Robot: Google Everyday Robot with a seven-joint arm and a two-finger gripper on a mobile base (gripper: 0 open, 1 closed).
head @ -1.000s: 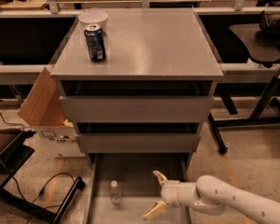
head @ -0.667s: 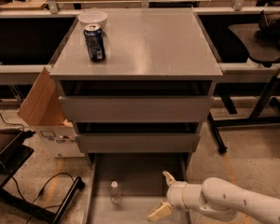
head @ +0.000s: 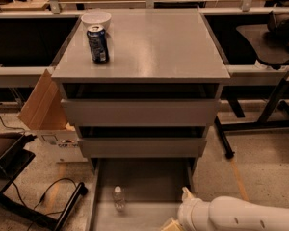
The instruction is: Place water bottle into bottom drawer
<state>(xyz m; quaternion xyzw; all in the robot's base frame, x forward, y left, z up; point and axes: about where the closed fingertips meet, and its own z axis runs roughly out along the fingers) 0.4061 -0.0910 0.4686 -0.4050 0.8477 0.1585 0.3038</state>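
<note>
**One bottle upright in the drawer, fingers apart and empty**

Far left: cardboard box leaning by the desk. It plays no part in the task. On the desk top, left rear corner, a dark blue soda can stands just in front of a white bowl.

Low centre-left: the water bottle stands on the floor of the bottom drawer, which is pulled fully out. It sits near the drawer's left wall, apparently not touching it.
- Long axis is vertical.
- White cap points up, base flat on the tray.

Lower right: the gripper hangs over the drawer's right front part, well apart from the bottle. The fingers are spread wide with nothing between them. The white arm runs off toward the right edge.

Risks, as judged from here:
- The bottle is tall, narrow and looks light, and nothing braces it. A leftward sweep of the fingers or arm could clip it and tip it.
- Any bump to the drawer's right wall or front edge from the arm could shake the tray enough to tip it too.
- Once on its side the bottle would likely roll on the smooth metal floor, though the side walls should keep it in.
- Placement looks done. A straight lift up and to the right seems the safest exit.
</note>
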